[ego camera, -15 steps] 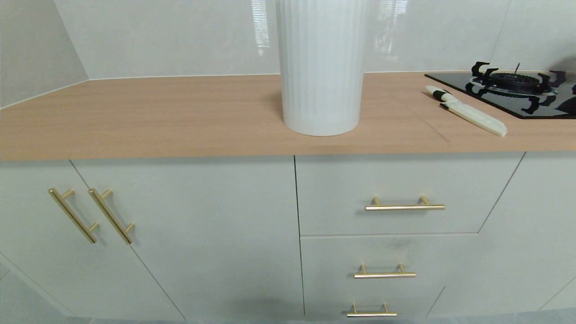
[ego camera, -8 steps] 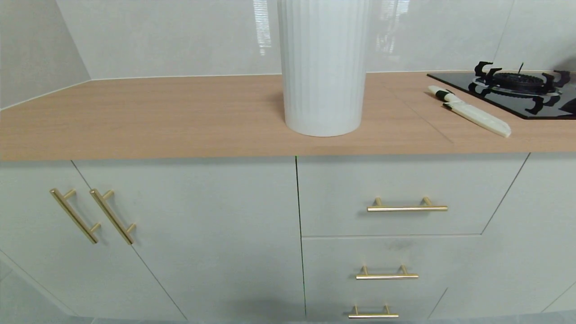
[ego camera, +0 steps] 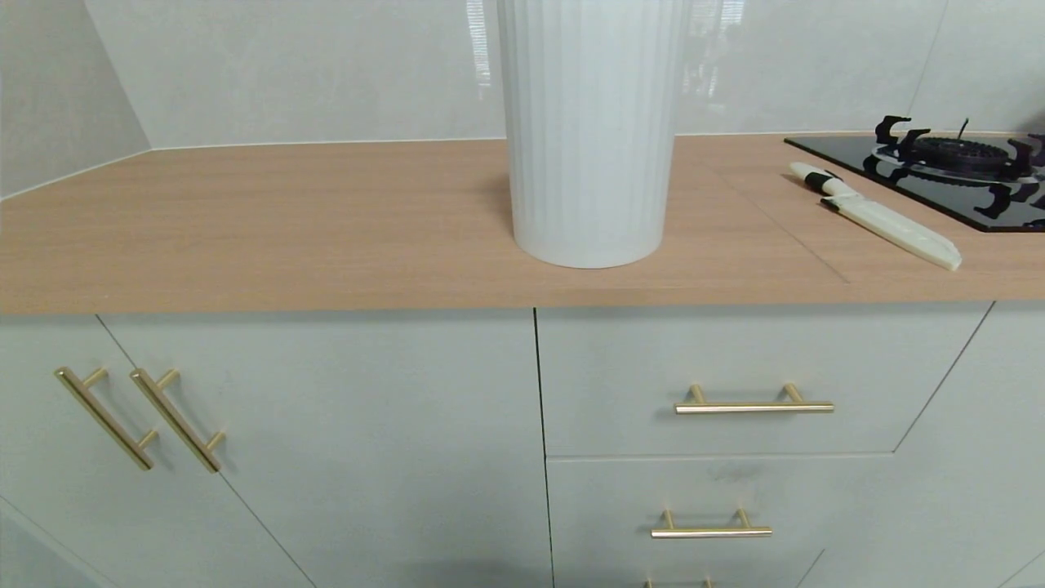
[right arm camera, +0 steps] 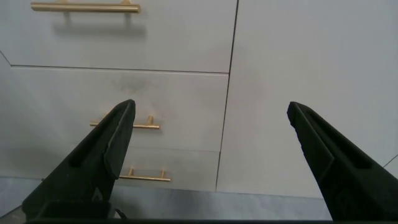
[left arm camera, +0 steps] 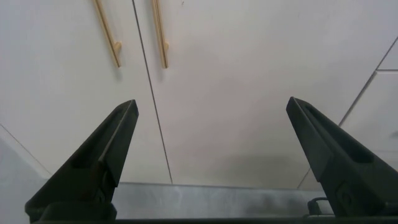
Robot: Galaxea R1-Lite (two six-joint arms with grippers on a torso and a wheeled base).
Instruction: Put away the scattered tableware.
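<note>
Item 1: knife point(ego camera: 878, 217). Cream blade, pale handle banded in black. It is laid flat on the wooden countertop point(ego camera: 286, 229), toward the robot's right. The handle end is turned to the back wall and the tip to the front edge. It is placed just beside the cooktop point(ego camera: 992, 214) and well apart from item 2.

Item 2: ribbed white container point(ego camera: 589, 139). It is stood upright near the middle of the countertop, close to the front edge. Its rim is cut off by the top of the head view, so its contents cannot be told.

Item 3: black glass cooktop, set into the countertop at the far right. 1 black burner grate point(ego camera: 959, 151) is carried on it.

Item 4: pale cabinet front below the countertop. 2 slanted gold door handles point(ego camera: 139, 420) are fitted at the left. A gold drawer handle point(ego camera: 753, 406) is fitted to the top drawer at the right, and a shorter handle point(ego camera: 711, 531) to the drawer beneath it.

Item 5: left gripper point(left arm camera: 211, 102). The claw is spread wide and nothing is held. It is pointed at the cabinet doors, with the 2 door handles seen beyond it.

Item 6: right gripper point(right arm camera: 210, 104). The claw is spread wide and nothing is held. It is faced toward the drawer fronts.
</note>
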